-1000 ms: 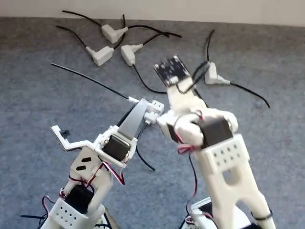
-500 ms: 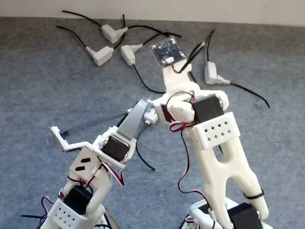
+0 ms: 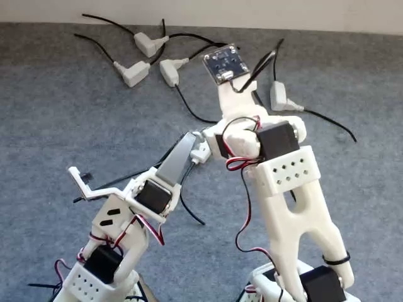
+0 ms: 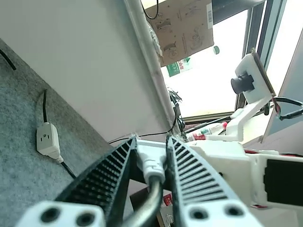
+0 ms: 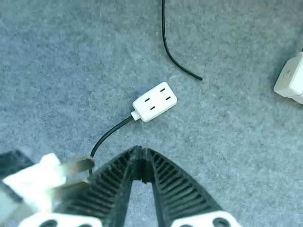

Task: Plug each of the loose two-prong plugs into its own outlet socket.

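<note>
My left gripper (image 4: pixel 150 142) is shut on a white two-prong plug (image 4: pixel 151 163) with a black cord, held above the carpet mid-table (image 3: pixel 201 151). The plug's metal prongs (image 5: pixel 75 166) sit just beside my right gripper (image 5: pixel 140 150), which is shut with nothing in it. Below the right gripper lies a white outlet socket (image 5: pixel 155 101) on a black cord. Further white sockets lie on the far carpet (image 3: pixel 146 44), (image 3: pixel 133 73), (image 3: pixel 170 70), with another at the right (image 3: pixel 280 97). One socket (image 4: pixel 47 139) rests on the carpet near the wall.
Black cords (image 3: pixel 189 107) trail across the grey carpet between the sockets. The right arm's wrist camera board (image 3: pixel 223 63) stands above the far sockets. A pale wall (image 3: pixel 252 12) bounds the far edge. Open carpet (image 3: pixel 56 132) lies to the left.
The right arm has swung its wrist toward the far side, closer to the held plug. The plug's black cord has swept from the far left to the near left. The left gripper keeps its hold.
</note>
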`<state>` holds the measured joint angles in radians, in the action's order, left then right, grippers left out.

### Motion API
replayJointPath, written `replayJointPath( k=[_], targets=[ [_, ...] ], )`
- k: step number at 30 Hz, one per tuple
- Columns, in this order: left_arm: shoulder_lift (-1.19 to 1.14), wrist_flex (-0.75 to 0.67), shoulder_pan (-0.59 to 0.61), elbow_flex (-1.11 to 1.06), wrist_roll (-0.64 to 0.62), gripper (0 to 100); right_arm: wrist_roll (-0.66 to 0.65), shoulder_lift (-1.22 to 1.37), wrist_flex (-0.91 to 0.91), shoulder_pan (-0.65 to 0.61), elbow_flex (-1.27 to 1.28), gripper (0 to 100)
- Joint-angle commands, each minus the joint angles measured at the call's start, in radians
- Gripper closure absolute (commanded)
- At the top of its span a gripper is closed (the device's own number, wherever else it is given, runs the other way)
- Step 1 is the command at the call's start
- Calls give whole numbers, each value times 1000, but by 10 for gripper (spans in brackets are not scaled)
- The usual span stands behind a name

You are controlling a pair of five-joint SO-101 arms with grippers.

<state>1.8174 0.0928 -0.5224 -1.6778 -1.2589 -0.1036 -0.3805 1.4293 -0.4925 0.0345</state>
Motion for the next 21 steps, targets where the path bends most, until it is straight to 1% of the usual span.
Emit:
replayJointPath(
  k=[1, 5, 11, 15, 19, 21],
  targets=[
    [-5, 11, -1, -18, 0, 993, 17, -15, 7, 19, -88, 991],
    [-1, 54, 1, -18, 0, 993, 17, -15, 12, 19, -117, 991],
    [-5, 60, 31, -18, 2, 993, 12, -15, 67, 56, -122, 991],
    [-5, 86, 105, -18, -2, 993, 12, -15, 102, 147, -122, 991],
    [-7, 118, 166, -4, -2, 993, 11, -15, 119, 280, -122, 991],
    [-7, 163, 185, 18, 2, 993, 11, -15, 120, 354, -116, 991]
  ],
)
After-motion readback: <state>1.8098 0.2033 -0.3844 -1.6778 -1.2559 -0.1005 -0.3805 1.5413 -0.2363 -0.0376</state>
